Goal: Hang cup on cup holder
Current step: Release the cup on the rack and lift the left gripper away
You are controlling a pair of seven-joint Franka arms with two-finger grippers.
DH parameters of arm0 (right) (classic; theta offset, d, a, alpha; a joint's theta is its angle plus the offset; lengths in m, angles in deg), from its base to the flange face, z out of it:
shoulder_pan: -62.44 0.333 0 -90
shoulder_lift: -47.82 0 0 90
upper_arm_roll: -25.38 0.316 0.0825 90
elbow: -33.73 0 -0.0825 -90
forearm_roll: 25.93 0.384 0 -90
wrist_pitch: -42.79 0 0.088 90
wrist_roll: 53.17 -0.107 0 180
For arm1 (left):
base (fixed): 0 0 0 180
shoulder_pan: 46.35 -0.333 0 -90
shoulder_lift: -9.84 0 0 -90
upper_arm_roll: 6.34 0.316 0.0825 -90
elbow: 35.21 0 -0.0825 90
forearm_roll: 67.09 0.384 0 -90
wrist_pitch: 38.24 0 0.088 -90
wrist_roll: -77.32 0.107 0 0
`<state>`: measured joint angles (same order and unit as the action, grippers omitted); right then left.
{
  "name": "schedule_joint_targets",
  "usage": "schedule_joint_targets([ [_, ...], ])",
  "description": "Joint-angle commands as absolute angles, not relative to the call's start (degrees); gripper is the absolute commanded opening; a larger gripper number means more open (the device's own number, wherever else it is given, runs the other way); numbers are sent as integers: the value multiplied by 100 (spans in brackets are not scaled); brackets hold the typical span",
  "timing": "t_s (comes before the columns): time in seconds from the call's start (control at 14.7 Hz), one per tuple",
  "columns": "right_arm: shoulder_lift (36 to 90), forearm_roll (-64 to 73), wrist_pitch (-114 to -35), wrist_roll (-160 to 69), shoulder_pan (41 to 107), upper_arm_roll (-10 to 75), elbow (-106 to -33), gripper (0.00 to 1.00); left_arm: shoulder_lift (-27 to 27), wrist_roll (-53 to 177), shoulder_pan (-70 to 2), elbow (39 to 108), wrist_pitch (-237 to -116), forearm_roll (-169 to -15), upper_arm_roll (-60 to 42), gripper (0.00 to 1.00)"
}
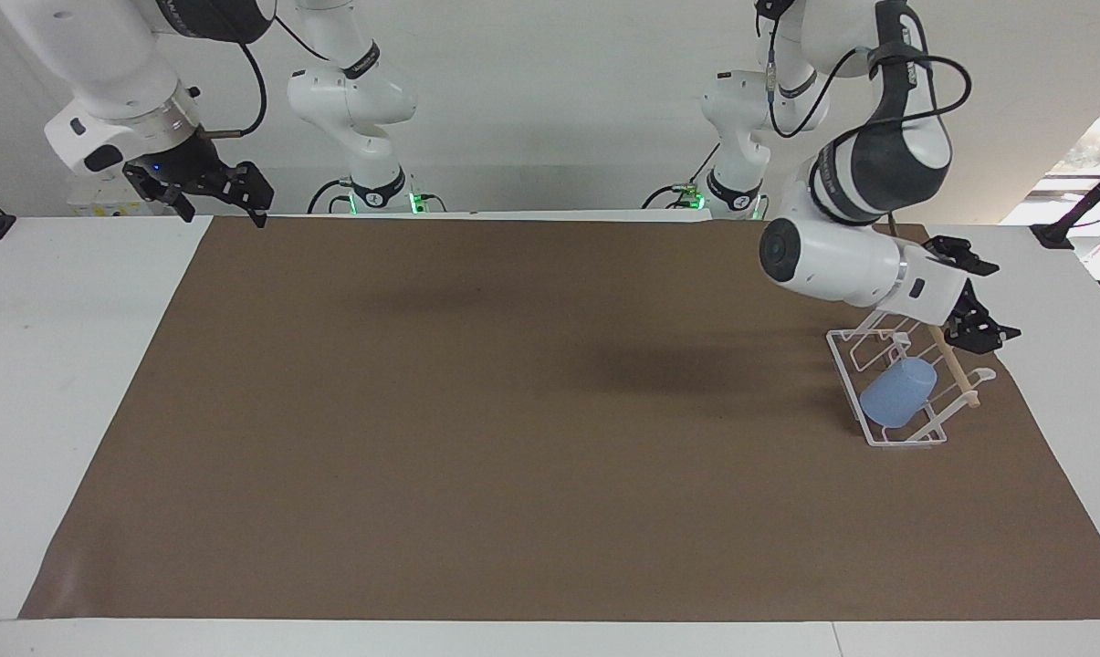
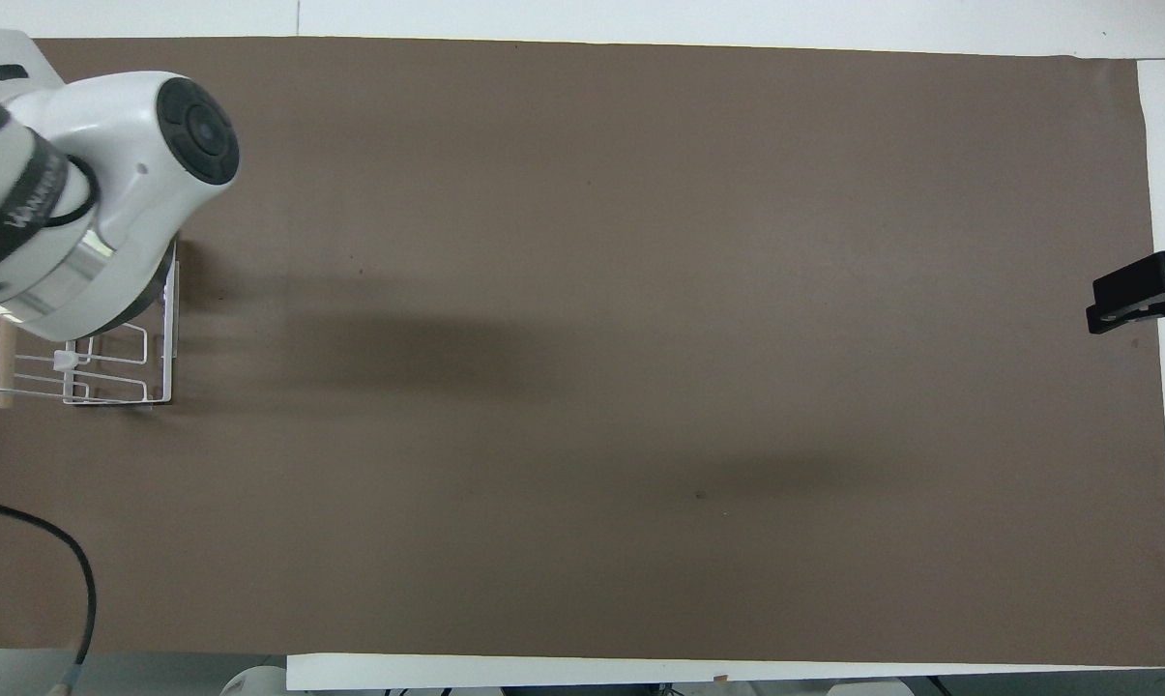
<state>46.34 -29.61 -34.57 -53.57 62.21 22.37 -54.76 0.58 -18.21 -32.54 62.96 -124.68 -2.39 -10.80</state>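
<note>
One cup (image 1: 896,391), light blue and handleless, is shown resting tilted on the prongs of the cup holder (image 1: 887,436), a white wire rack crossed at the top by a light wooden dowel (image 1: 958,376); the rack stands on the brown mat (image 1: 513,438) near the edge of the desk (image 1: 57,365) at the left arm's end. In the overhead view the cup is hidden under the left arm's wrist, and only part of the cup holder (image 2: 118,387) is seen there. The left tool (image 1: 974,301) is held in the air above the part of the rack farthest from the robots, its fingers spread wide and empty, with a clear gap between it and the cup. The right tool (image 1: 216,193) is also spread wide and empty; it waits above the desk's side edge at the right arm's end, about midway between front and back, and its tip (image 2: 1133,295) appears at the mat's border in the overhead view. The placing step is judged to be finished, and the step in hand is taken to be the left arm's clearing of the rack. For the next move, a path upward and away from the dowel and prongs is called for, so that the rack is not caught and the cup is not shaken off its prong. Whether the cup is fully seated on a prong cannot be told.
</note>
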Motion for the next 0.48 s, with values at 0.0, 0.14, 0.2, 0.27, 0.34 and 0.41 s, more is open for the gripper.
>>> schedule_joint_targets([
  [0.0, 4563, -2857, -3420, -5238, 6183, 2230, -5539, 99, 334, -990, -3719, 6463, -13076, -915, -1100, 99],
  [0.14, 4563, -2857, -3420, -5238, 6183, 2230, -5539, 99, 378, -183, -4019, 6463, -13498, -1494, -1100, 99],
  [0.2, 4563, -2857, -3411, -5238, 6183, 2230, -5539, 99, 378, 309, -4151, 6489, -13709, -1793, -1091, 100],
  [0.27, 4563, -2857, -3411, -5238, 6183, 2230, -5539, 99, 387, 810, -4256, 6507, -13850, -2075, -1108, 100],
  [0.34, 4563, -2857, -3420, -5238, 6183, 2230, -5530, 99, 395, 1424, -4275, 6507, -14000, -2504, -1108, 100],
  [0.41, 4563, -2857, -3420, -5238, 6183, 2230, -5530, 99, 413, 2074, -4301, 6516, -14132, -3004, -1100, 100],
])
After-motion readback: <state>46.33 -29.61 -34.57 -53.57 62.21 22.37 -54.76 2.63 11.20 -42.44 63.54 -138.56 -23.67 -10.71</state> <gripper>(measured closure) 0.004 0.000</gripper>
